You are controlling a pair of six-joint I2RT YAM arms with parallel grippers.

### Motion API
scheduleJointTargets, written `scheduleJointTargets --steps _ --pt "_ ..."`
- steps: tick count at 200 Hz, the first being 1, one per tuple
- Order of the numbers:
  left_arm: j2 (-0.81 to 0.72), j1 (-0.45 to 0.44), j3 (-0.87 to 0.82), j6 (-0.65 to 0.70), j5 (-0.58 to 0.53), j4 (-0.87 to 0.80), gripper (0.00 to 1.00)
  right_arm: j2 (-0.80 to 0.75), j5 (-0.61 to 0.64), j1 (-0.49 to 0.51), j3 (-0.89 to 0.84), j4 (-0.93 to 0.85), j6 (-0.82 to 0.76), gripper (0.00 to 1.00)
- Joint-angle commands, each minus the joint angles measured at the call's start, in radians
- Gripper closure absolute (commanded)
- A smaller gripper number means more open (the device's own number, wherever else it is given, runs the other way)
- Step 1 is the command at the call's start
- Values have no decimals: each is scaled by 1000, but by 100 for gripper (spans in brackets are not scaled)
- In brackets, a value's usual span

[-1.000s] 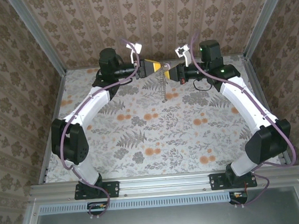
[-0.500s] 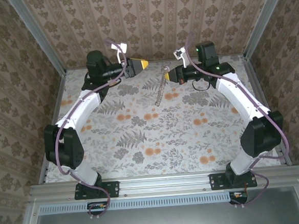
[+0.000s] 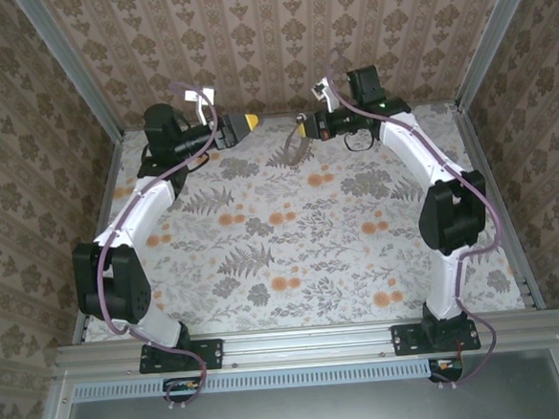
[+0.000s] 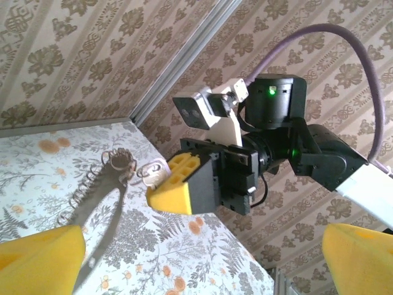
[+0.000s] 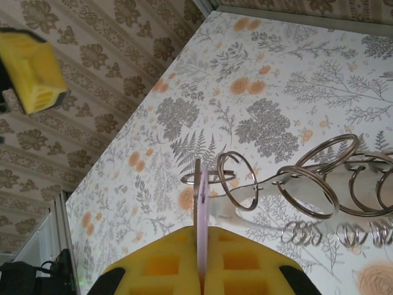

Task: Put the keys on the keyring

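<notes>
- While the right claw (image 3: 305,128) is clamped on the tiny flat purplish-grey metal key (image 5: 198,209), which the right wrist view shows edge-on, the long brownish-silver chain of linked wire rings (image 3: 290,149) hangs from beside the key's free end over the far part of the floral-patterned table (image 3: 292,256).
- Seen from the right wrist, the nearest ring lies against the key's tip and seems to pass through or around it. I cannot tell whether it is fully threaded.
- The left claw (image 3: 243,124) has its fingers wide apart and holds nothing. It sits just left of the chain and faces the right claw.
- I judge the step in hand to be lowering the key and chain to the table to let go. The left claw should stay open and clear of the chain, so the coil can be set down.
- The right grip needs to be firm on the blade and leave the holed end free, because such a thin key could twist or slip under a sideways push.
- The lowering should be slow and level, since the chain likely swings freely and a nudge would carry the ring away.
</notes>
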Motion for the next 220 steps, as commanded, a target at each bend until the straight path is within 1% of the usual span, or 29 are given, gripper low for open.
scheduleJointTargets --steps 1,21,39,51,79,99,178,220 --pt "-42 12 -3 37 -6 -34 0 68 -26 -7 113 -50 -22 100" --pt "-41 16 -1 37 -7 -41 0 125 -38 -10 160 -53 -13 100" --pt "-41 17 -1 37 -9 -41 0 155 -61 -8 141 -16 11 100" --pt "-38 16 -2 34 -10 -40 0 158 -72 -4 89 49 38 100" --pt "-39 15 -14 24 -13 -28 0 116 -81 5 -93 216 106 100" --pt "-36 9 -20 24 -17 -23 0 80 -86 8 -194 289 135 100" --pt "-22 -29 -22 23 -33 -10 0 -54 -69 38 -506 426 164 100" --pt "-19 -43 -24 20 -36 -1 0 -97 -60 69 -603 431 162 100"
